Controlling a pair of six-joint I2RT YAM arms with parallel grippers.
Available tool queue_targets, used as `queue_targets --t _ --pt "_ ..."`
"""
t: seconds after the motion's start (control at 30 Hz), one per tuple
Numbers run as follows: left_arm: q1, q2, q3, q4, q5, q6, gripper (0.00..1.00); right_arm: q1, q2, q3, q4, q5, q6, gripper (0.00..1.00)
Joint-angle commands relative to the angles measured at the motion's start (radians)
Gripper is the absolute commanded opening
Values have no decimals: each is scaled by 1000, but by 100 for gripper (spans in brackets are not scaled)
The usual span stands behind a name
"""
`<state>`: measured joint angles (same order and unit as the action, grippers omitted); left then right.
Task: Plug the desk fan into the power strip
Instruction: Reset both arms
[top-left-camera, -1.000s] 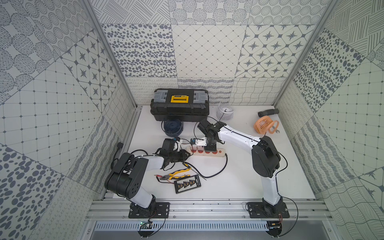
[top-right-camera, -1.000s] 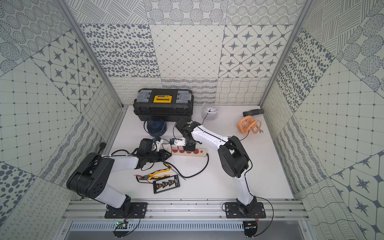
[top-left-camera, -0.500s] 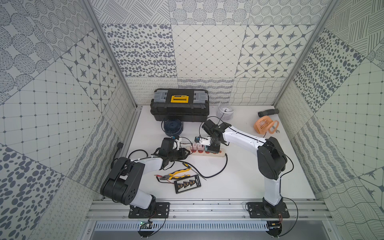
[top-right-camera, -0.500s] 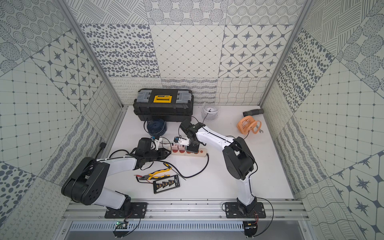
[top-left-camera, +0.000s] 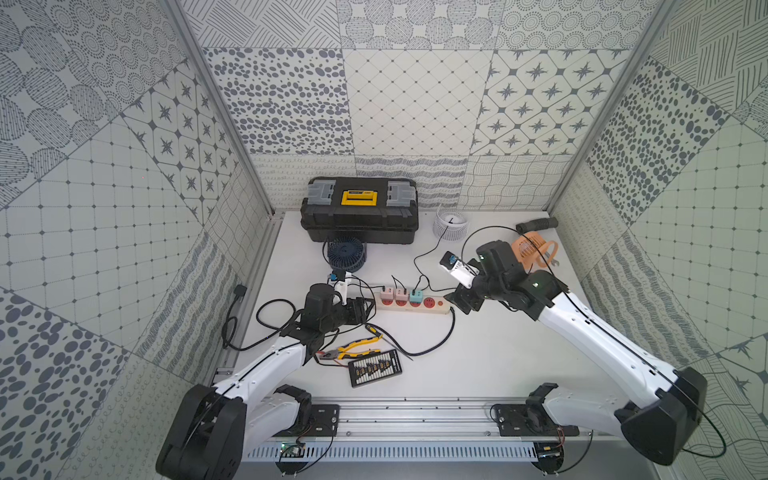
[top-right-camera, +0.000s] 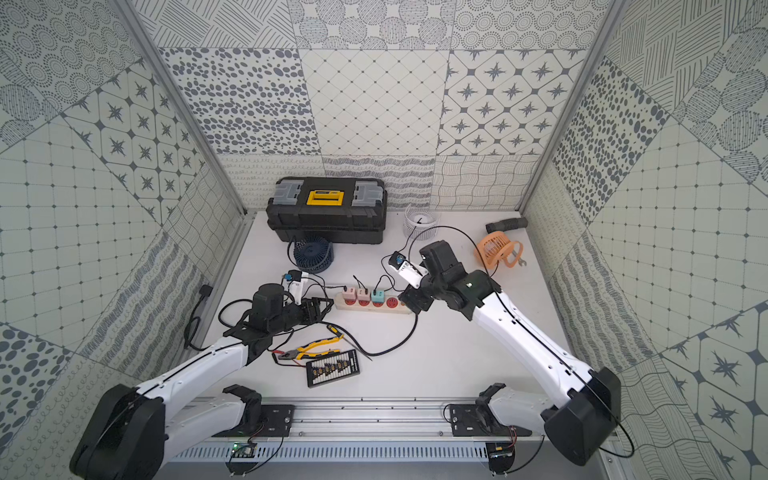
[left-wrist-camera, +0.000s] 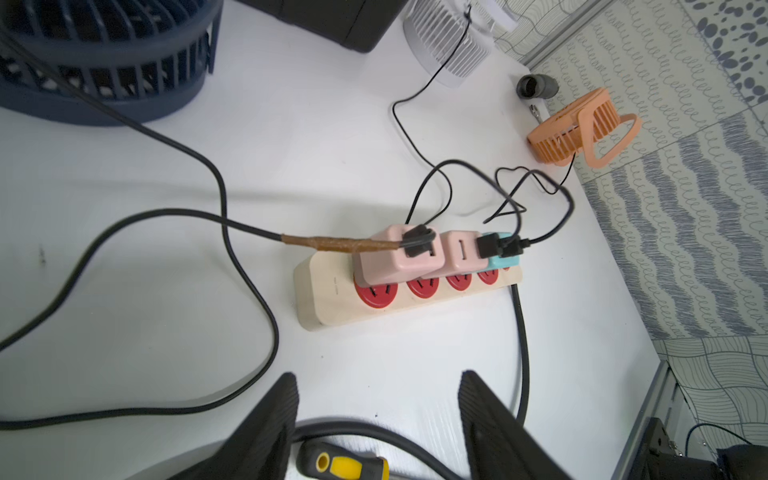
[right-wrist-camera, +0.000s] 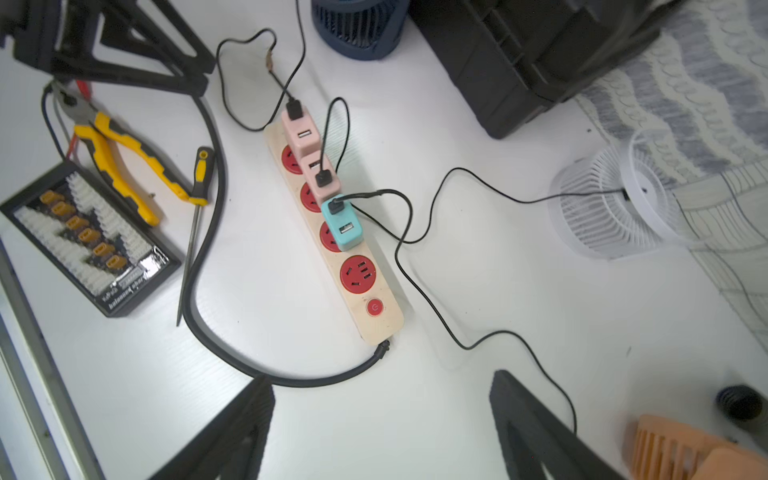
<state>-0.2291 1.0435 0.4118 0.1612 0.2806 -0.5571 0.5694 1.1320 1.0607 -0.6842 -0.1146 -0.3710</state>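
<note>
Your left hand (left-wrist-camera: 379, 376) and right hand (right-wrist-camera: 382, 378) have both pulled back from the strip (right-wrist-camera: 380, 326) since one second ago, and both have opened. Now the left hand is empty, its jaws apart, just off the plain end. The right hand is spread wide and empty, near the button (right-wrist-camera: 375, 307) end. The strip lies mid-surface (top-left-camera: 478, 353) between them. Two pink adapters (right-wrist-camera: 301, 133) and a teal adapter (right-wrist-camera: 345, 226) sit in three of its sockets.
</note>
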Motion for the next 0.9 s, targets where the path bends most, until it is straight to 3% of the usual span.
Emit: queue_targets --t 0.0,0.2,0.37,0.53,0.67,0.8,0.87 --pt "4 -194 -7 -149 -171 91 70 -53 -129 -151 237 -28 175 95" --pt "8 -341 -48 -115 -340 139 97 -218 -342 -467 527 77 393 97" --pt "21 -279 -80 18 -535 215 98 -395 -335 -652 725 70 499 97" --pt "54 -113 -99 224 -565 339 98 -569 -239 -700 863 56 541 97" --pt "70 45 -63 293 -533 419 98 -611 -140 -722 1012 69 515 97" --pt "71 296 -165 764 -522 574 99 -611 -4 -777 1273 86 474 97" --pt "82 398 -175 929 -484 594 98 -611 68 -794 1392 63 460 97"
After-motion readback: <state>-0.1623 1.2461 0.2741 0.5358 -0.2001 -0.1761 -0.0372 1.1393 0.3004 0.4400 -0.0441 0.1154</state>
